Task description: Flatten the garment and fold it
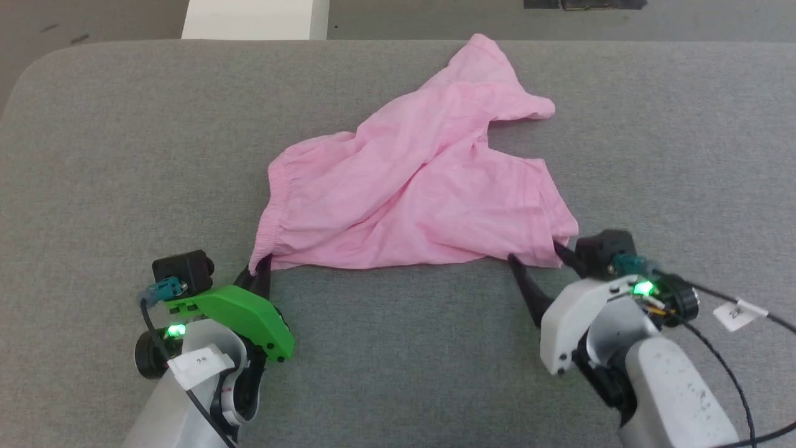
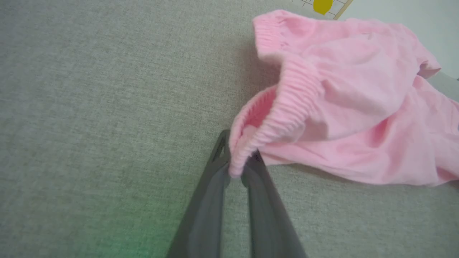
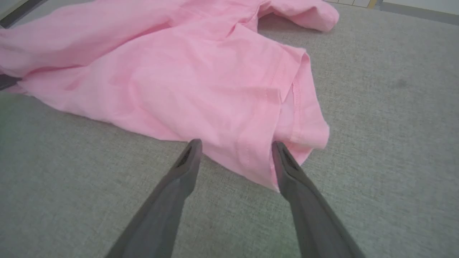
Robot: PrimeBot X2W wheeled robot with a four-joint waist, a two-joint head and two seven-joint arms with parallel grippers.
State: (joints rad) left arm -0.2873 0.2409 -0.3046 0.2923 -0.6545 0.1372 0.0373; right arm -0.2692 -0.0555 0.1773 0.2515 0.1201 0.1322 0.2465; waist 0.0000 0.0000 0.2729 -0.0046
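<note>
though rumpled, the garment (image 1: 410, 186) lies diagonally, waistband (image 1: 278, 186) near-left, seemingly stretching far-right.

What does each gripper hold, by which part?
The left gripper pinches the garment by its waistband corner; the right gripper, open at a hem, holds nothing.

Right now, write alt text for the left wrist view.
The left end effector is shut on the gathered waistband corner of a crumpled light pink garment. The cloth spreads up and to the right over a grey fabric surface.
</note>
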